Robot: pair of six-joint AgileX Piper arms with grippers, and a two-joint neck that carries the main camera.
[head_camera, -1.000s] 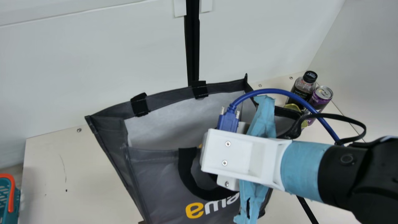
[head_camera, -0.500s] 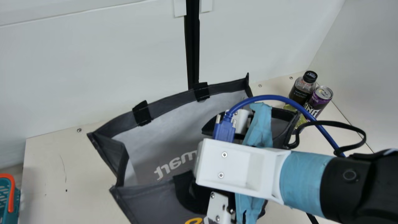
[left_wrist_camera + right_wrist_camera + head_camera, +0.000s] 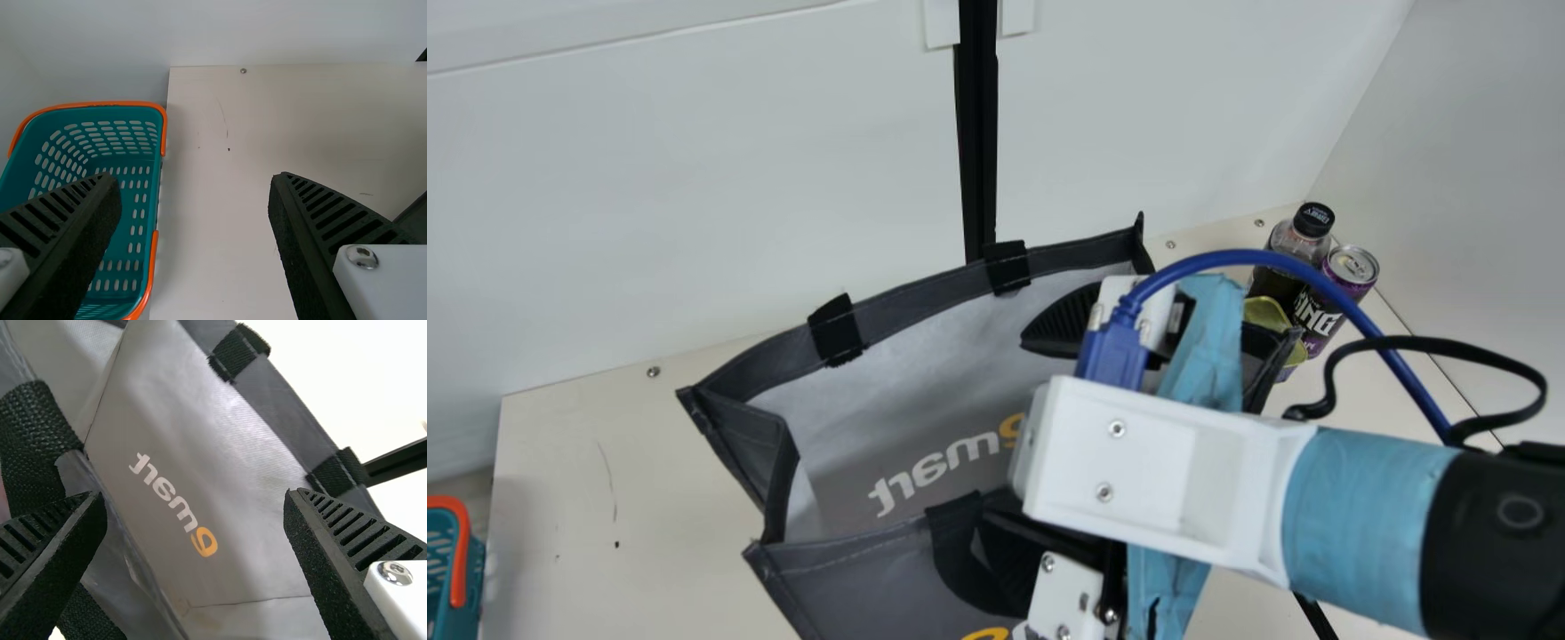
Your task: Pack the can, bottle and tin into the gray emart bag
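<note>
In the main view my right gripper (image 3: 1018, 427) hangs over the mouth of the gray emart bag (image 3: 871, 578), its fingers wide apart, one by the near rim's handle. Seen from its wrist, the right gripper (image 3: 193, 550) stands open above the bag's inside (image 3: 200, 453). The bottle (image 3: 1298, 242), the can (image 3: 1341, 289) and the tin (image 3: 1267, 313) are grouped at the table's back right corner, the tin partly behind the arm's cable and the bag. My left gripper (image 3: 193, 233) is open and holds nothing, over bare table beside the bag.
A teal basket with orange handles (image 3: 127, 200) stands at the table's left edge. White walls (image 3: 694, 178) close off the back and right, with a black post (image 3: 978, 133) behind the bag. Blue and black cables loop over the right arm.
The right gripper has opened, and its arm has shifted slightly right after moving toward the table's front. The bag's near rim has come forward, widening the mouth.
</note>
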